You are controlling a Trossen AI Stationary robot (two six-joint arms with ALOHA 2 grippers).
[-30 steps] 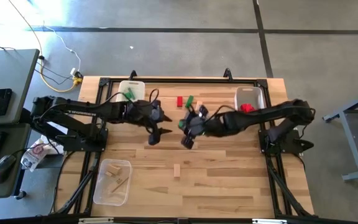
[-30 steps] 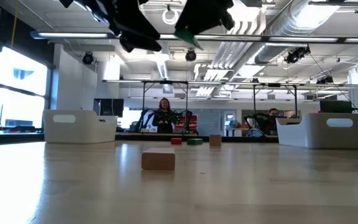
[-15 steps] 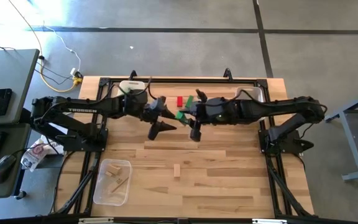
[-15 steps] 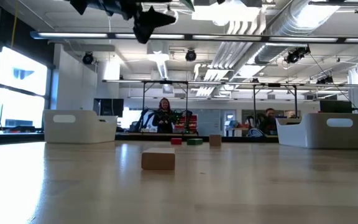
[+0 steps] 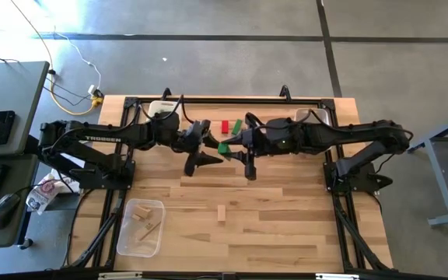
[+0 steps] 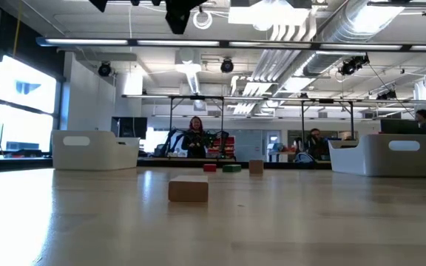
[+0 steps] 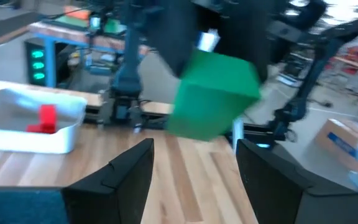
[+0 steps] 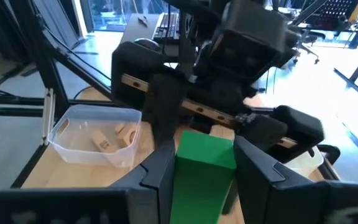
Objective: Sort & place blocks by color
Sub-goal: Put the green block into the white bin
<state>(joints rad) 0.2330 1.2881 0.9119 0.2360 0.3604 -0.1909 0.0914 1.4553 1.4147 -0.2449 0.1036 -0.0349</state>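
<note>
We are mid-handover above the counter's far middle: our right tool (image 5: 232, 145) pinches the green block (image 5: 224, 146), held aloft facing our left tool (image 5: 205, 142), whose fingers are spread. Next, we judge, the left must close on it before the right releases.

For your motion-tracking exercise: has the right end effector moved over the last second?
Yes. In the high view the right end effector, gripping the green block, has shifted toward the red block on the table.
</note>
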